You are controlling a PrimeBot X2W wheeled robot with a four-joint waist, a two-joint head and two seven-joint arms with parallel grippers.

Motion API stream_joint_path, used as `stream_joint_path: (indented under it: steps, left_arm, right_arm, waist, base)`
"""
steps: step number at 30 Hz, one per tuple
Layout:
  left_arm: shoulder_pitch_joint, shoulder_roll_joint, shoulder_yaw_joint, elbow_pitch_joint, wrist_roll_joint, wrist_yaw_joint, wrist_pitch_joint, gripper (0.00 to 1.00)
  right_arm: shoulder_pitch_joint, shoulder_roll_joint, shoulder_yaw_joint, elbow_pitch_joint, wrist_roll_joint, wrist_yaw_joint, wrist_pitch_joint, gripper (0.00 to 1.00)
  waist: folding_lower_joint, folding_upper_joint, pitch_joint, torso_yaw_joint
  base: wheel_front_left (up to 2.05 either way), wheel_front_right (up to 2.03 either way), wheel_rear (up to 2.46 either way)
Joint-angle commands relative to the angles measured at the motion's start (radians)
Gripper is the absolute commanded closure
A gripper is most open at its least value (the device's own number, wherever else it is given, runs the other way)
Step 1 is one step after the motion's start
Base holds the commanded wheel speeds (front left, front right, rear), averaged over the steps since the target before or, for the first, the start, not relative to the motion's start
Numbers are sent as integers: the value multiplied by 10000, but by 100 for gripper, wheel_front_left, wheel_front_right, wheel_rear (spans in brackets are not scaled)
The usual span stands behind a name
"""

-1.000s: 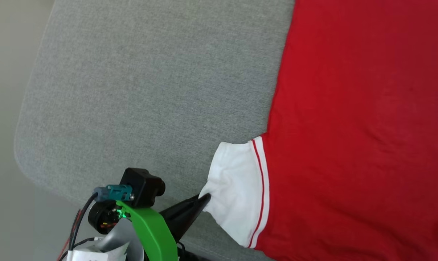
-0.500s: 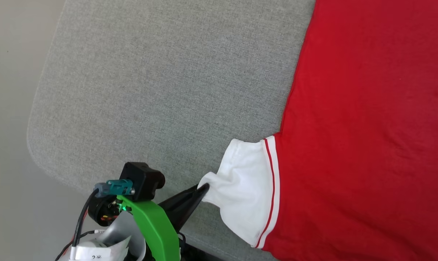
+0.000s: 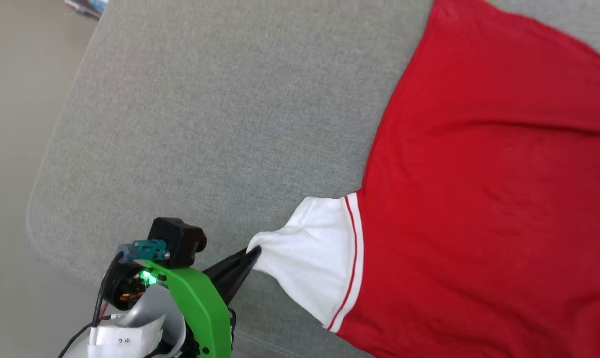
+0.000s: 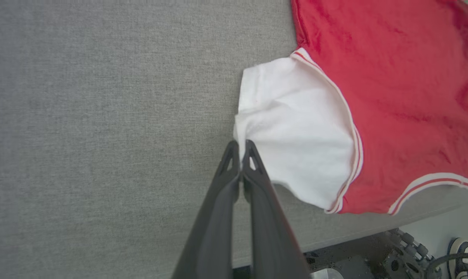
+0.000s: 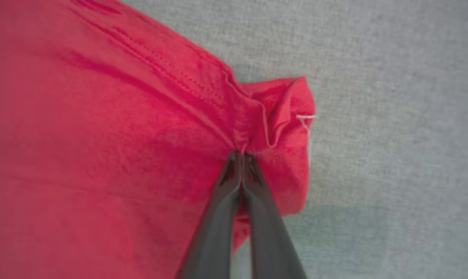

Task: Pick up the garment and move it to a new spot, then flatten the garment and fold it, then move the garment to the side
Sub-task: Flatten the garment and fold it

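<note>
You've got the shirt lying on the grey cushion, filling head view from 12 to 5 o'clock. L gripper sits at 7 o'clock, fingers pressed together, pinching the white sleeve edge. R gripper fingers are closed too, pinching a bunched red fold nr the shirt's edge.

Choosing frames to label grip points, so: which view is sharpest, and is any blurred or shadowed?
Head view: even light, crisp edges on the garment. Left wrist view: sharp around the left gripper, dimmer toward its left side. Right wrist view: soft throughout, faint shadow on the grey cushion beside the garment.
</note>
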State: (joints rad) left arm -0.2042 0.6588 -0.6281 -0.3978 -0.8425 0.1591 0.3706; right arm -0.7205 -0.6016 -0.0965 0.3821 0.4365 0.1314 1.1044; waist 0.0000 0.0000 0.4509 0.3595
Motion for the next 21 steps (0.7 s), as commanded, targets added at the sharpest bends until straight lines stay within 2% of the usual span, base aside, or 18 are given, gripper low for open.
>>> stream_joint_path:
  steps: [1, 7, 13, 21]
  left_arm:
    - [83, -12, 58, 93, -32, 80, -39, 100]
    - [357, -35, 123, 383, -224, 215, -116, 100]
    - [768, -62, 247, 621, -400, 483, -284, 100]
    - [1188, -378, 404, 844, -591, 703, -798, 100]
  right_arm:
    - [596, 96, -16, 91, 62, -7, 18, 100]
    - [2187, 405, -114, -427, 384, -7, -250, 100]
    - [3861, 445, -289, -1207, 843, -7, -339, 100]
    - [5920, 676, -917, -2403, 1131, -7, -61, 100]
  waist:
    - [0, 0, -907, -653]
    - [0, 0, -1777, -1264]
    - [0, 0, -2615, -1802]
    - [0, 0, -3365, -2244]
  base:
    - [0, 0, 0]
    - [0, 0, 0]
    - [0, 0, 0]
    - [0, 0, 0]
